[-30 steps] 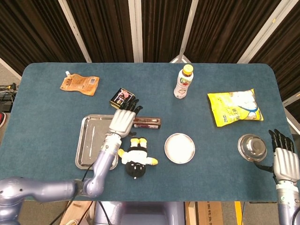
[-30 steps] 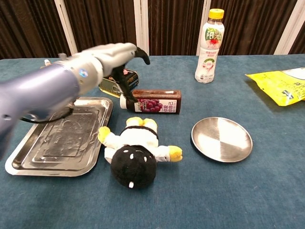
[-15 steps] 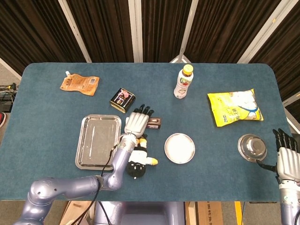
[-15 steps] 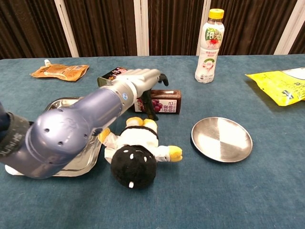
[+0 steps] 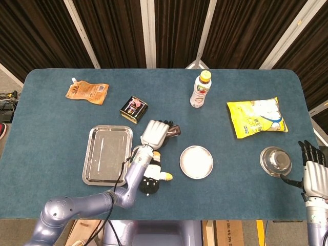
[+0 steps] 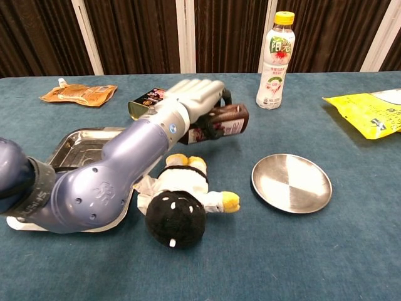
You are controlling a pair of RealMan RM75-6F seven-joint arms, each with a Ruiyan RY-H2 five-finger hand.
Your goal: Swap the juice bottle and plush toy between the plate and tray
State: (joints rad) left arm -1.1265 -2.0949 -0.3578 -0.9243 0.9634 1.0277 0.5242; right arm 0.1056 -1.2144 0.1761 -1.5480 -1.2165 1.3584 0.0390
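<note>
My left hand grips the dark grape juice bottle and holds it tilted just above the table, between the tray and the plate. The black, white and yellow plush toy lies on the cloth below my left forearm, partly hidden by it in the head view. Nothing lies on the round steel plate or in the steel tray. At the table's right edge my right hand holds nothing, its fingers straight.
A yellow-capped drink bottle stands at the back. A small can sits behind the tray and an orange pouch lies far left. At the right are a yellow snack bag and a small steel bowl.
My left hand moved right over the juice bottle, closed around it and lifted it off the table. The right hand has barely moved.
</note>
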